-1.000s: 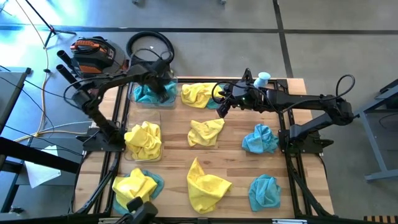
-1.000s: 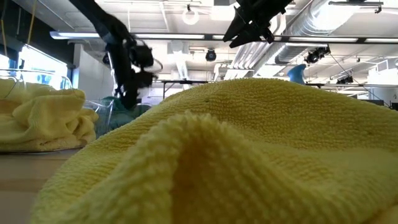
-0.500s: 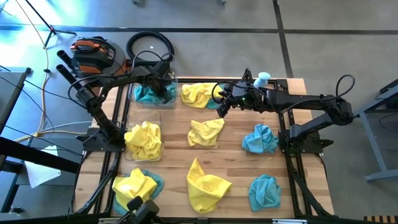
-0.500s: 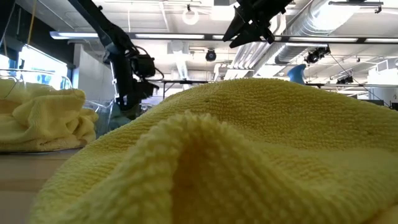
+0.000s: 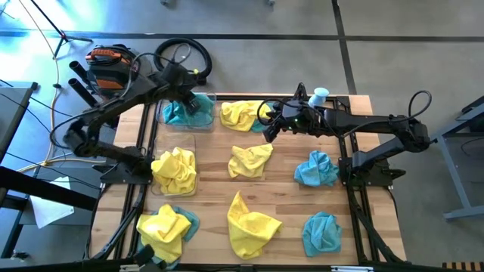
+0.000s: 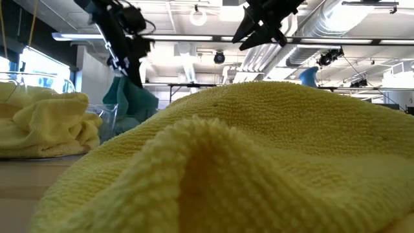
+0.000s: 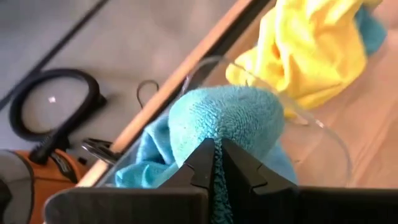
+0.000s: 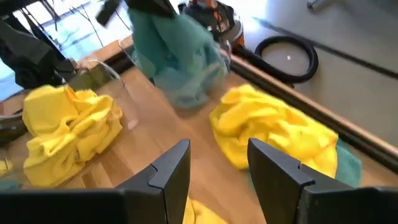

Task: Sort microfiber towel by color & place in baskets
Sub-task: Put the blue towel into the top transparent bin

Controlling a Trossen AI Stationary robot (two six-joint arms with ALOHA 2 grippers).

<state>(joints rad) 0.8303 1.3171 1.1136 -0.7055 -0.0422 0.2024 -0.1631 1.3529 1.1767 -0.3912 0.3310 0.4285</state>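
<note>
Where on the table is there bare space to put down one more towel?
Bare wood shows between the centre yellow towel and the right teal towel, and also between the lower yellow towel and lower teal towel. The left side by the baskets is crowded.

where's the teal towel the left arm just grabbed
In the high view the teal towel hangs from the shut left pincer at the table's far left, over the clear basket, beside a yellow towel.

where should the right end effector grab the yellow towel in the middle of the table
Take the yellow towel at its raised crumpled fold near the middle, coming straight down from above. It lies bunched in a loose heap on the bare wooden table, apart from the other cloths, so a ridge stands up for the fingers to pinch. The right end effector hovers open just beyond it.
</note>
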